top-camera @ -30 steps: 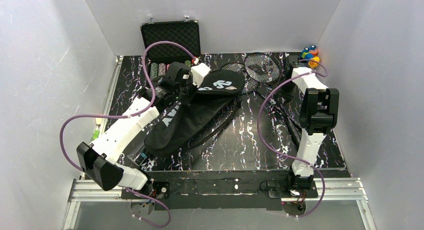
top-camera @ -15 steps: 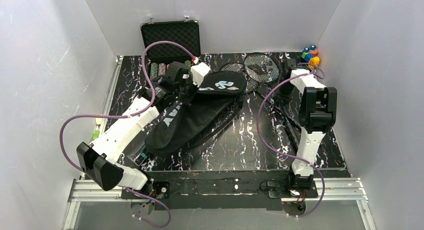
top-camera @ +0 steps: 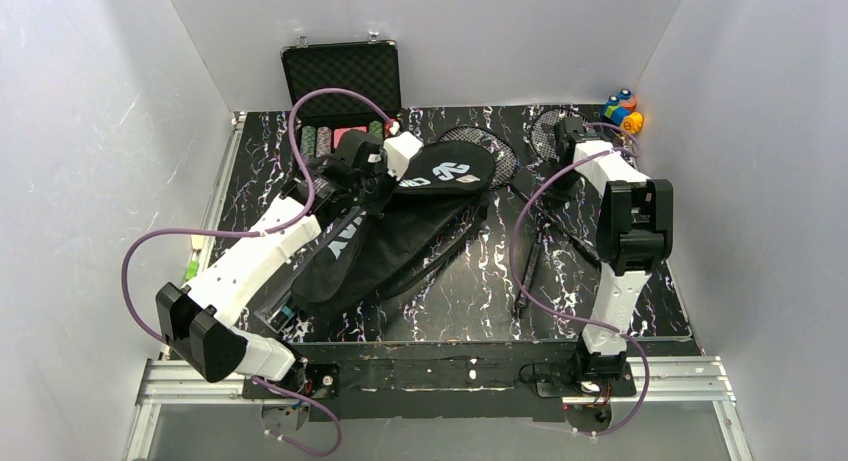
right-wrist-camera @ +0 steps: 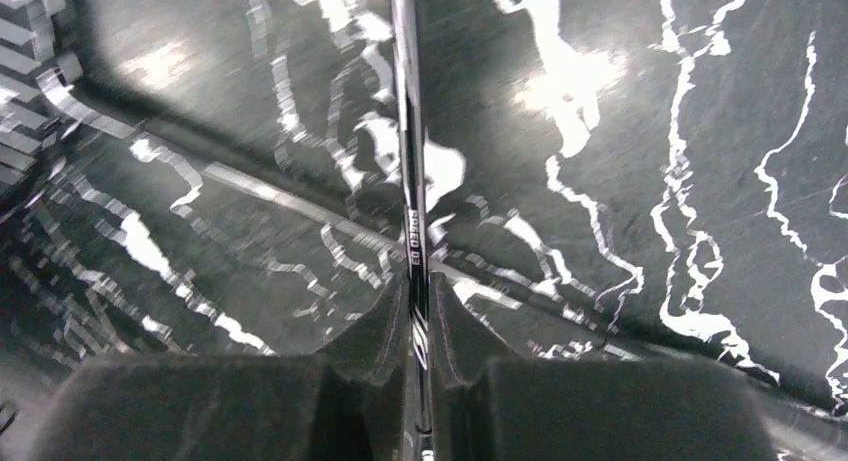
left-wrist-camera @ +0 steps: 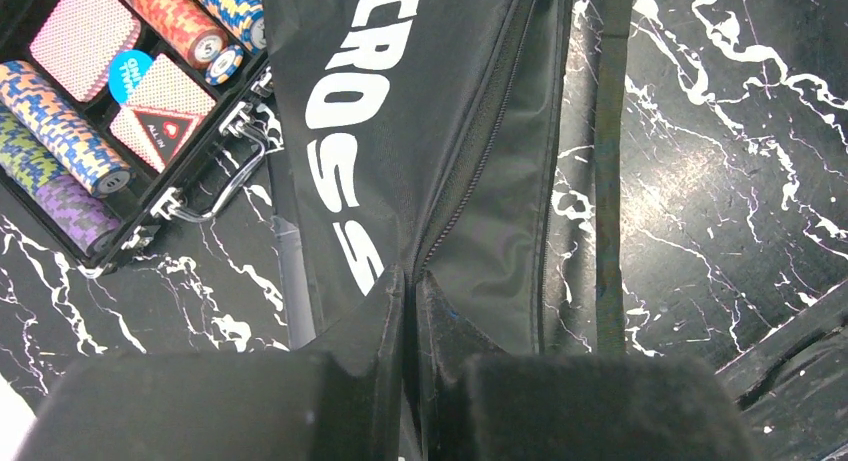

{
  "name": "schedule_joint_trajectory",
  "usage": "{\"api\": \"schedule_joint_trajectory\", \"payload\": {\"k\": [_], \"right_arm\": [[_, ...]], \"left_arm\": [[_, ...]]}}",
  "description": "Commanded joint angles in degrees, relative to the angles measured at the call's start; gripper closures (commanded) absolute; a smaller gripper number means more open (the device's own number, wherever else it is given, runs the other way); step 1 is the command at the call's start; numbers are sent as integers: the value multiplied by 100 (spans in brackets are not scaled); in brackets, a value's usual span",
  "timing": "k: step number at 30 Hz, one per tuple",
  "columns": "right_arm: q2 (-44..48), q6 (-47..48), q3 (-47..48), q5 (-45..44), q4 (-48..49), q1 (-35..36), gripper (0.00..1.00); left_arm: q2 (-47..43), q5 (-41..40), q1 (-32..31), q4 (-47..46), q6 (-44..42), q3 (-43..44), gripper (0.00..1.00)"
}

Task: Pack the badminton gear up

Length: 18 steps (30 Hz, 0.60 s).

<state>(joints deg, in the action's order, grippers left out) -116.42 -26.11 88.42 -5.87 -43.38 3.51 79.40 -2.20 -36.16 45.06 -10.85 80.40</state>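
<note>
The black bag lettered CROSSWAY lies slantwise at the table's left centre, its head flap folded up at the far end. My left gripper is shut on the bag's fabric beside the zipper. At the far right, my right gripper is shut on the thin shaft of one racket. That racket's handle points toward the near edge. The other racket's head lies partly under the flap. A dark tube with teal print peeks out by the bag's near end.
An open black case of poker chips stands at the far left, close to the bag. Colourful toy blocks sit in the far right corner. White walls close in the table on three sides.
My right gripper has closed on the racket shaft and pulled that racket right and up, so its handle swung toward the near edge. The left gripper stays shut on the bag, barely moved.
</note>
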Motion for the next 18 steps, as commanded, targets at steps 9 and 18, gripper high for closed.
{"api": "schedule_joint_trajectory", "payload": {"k": [9,18], "right_arm": [[1992,-11,-845,-336,-40,1264,99],[4218,-757,-2241,-530,-856,2416,99]], "left_arm": [[-201,170,18,-240,208,-347,100],[-155,572,15,-652,293,-795,100]]}}
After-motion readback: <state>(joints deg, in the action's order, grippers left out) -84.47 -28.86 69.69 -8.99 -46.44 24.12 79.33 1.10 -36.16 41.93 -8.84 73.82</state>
